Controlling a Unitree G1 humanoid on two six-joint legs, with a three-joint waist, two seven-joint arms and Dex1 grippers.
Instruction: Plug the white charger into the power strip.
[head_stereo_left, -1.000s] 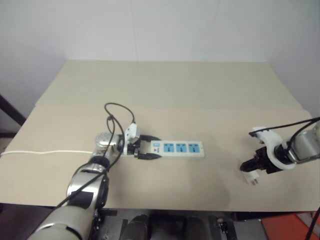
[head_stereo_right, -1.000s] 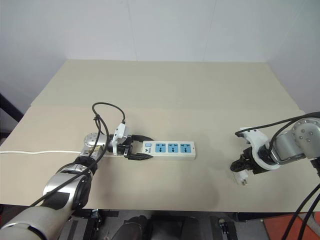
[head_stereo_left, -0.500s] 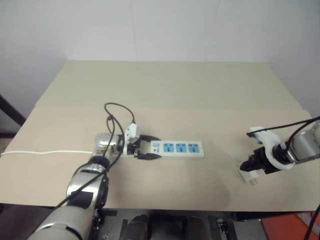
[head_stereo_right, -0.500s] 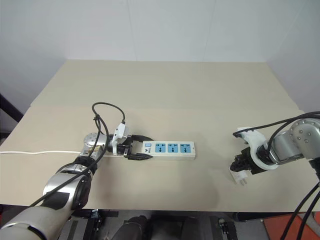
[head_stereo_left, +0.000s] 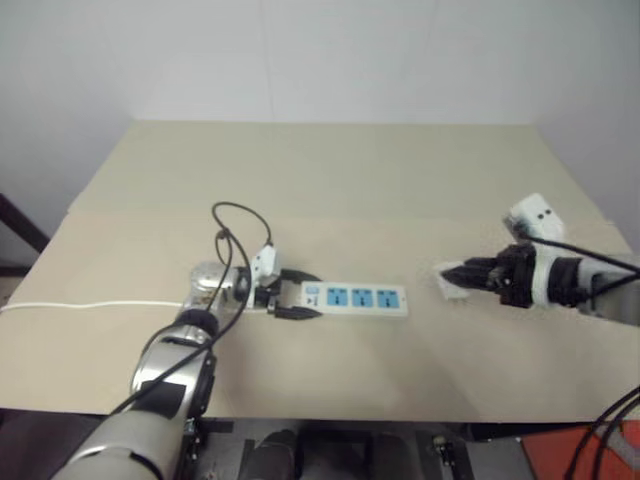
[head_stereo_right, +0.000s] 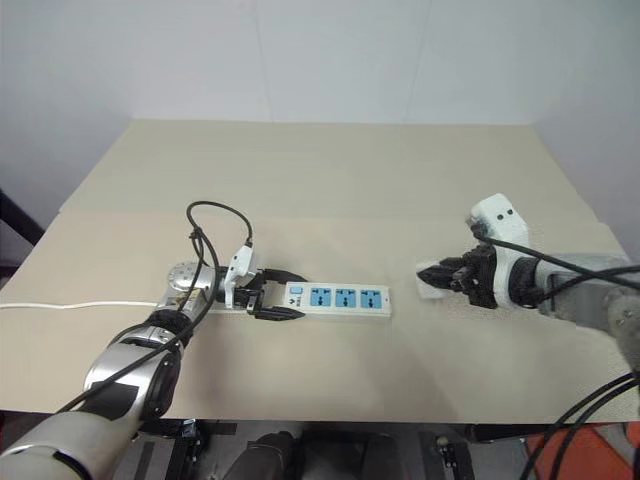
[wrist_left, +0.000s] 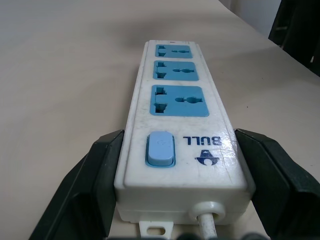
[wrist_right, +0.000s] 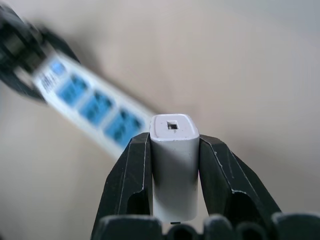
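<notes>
Eye view: right pincer (head_stereo_right: 432, 277) has lifted the charger (head_stereo_right: 428, 276) off the bench (head_stereo_right: 330, 180) near the right edge and swung it toward the strip (head_stereo_right: 338, 298); insertion comes next. Strip lies mid-bench, long axis left-right.

Left wrist: left pincer (wrist_left: 180, 185) stands wide, straddling the strip's switch end.

Right wrist: fingers (wrist_right: 131, 175) clamped on the charger, port end facing outward, toward the strip.

White charger (head_stereo_left: 449, 279) in right tool (head_stereo_left: 460, 275)
</notes>
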